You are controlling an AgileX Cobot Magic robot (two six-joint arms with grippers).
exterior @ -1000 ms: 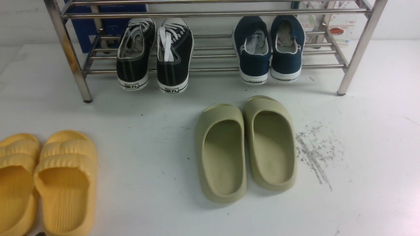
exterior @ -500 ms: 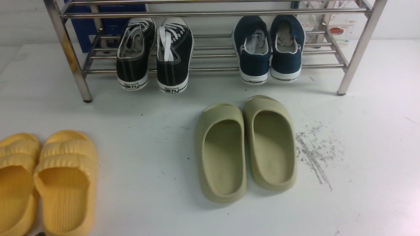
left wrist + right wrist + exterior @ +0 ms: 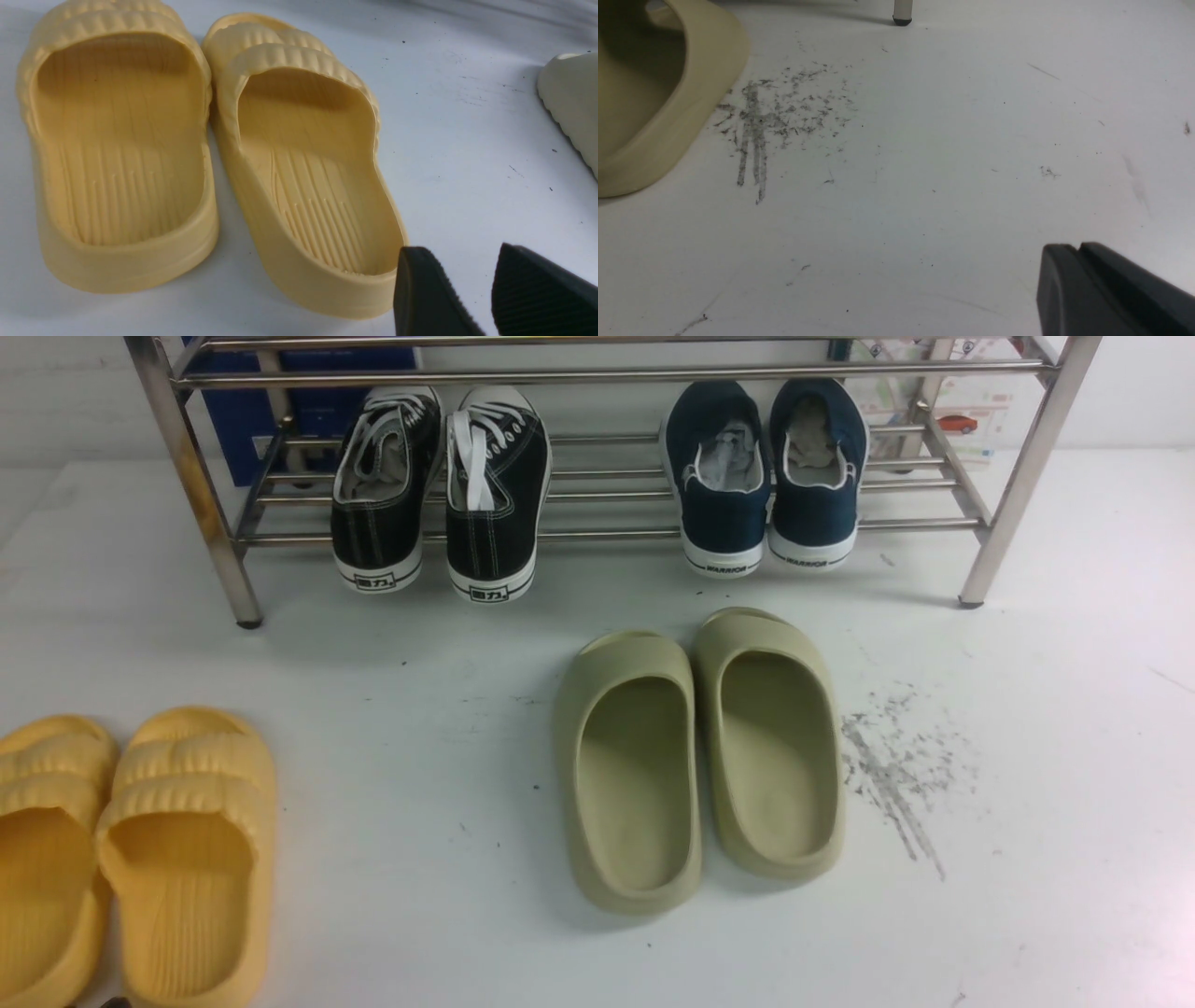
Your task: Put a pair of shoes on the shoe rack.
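Note:
The pair of shoes, navy-blue slip-ons with white soles, stands side by side on the lower bars of the shoe rack [image 3: 597,377] at its right, heels toward me: one shoe [image 3: 721,495] and its mate [image 3: 818,485]. Neither gripper shows in the front view. My left gripper [image 3: 460,254] is open and empty, just off the heel of a yellow slide [image 3: 303,163]. My right gripper [image 3: 1078,247] hangs over bare scuffed floor with its fingers pressed together and nothing between them.
Black lace-up sneakers [image 3: 439,495] sit on the rack's left. Olive-green slides [image 3: 700,756] lie in the middle of the floor, with an edge of one [image 3: 668,107] in the right wrist view. Yellow slides [image 3: 140,849] lie front left. A rack leg [image 3: 901,11] stands beyond a scuff patch [image 3: 896,775].

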